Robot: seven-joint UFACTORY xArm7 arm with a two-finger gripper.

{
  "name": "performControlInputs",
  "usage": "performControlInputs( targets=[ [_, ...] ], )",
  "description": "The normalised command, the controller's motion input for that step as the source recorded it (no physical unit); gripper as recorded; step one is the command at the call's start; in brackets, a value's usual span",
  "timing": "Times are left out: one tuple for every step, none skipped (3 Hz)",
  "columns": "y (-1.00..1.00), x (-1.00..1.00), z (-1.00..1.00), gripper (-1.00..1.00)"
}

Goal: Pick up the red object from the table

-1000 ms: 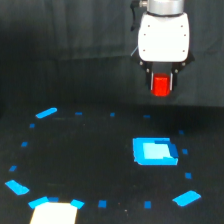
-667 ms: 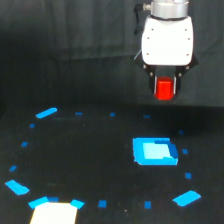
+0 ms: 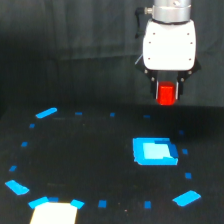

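Note:
The red object (image 3: 167,93) is a short bright red-orange cylinder held between the dark fingers of my gripper (image 3: 167,96), well above the table (image 3: 90,165). The gripper hangs under a white body at the upper part of the exterior view's right and is shut on the cylinder. The table is a black matte surface with small blue tape marks. The cylinder hangs above and a little behind the flat blue square block (image 3: 155,151).
The flat blue square block lies on the table at the exterior view's right. Larger blue patches lie at the far left (image 3: 46,113), near left (image 3: 17,187) and near right (image 3: 187,198). A pale bright patch (image 3: 55,212) sits at the front left edge.
The gripper has moved a little toward the exterior view's right and slightly downward, carrying the red cylinder with it. The blue block and tape marks have not moved.

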Motion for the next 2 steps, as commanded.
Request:
performControlInputs(
  targets=[
    [-0.09, 0.67, 0.06, -1.0],
    [0.16, 0.24, 0.14, -1.0]
  ],
)
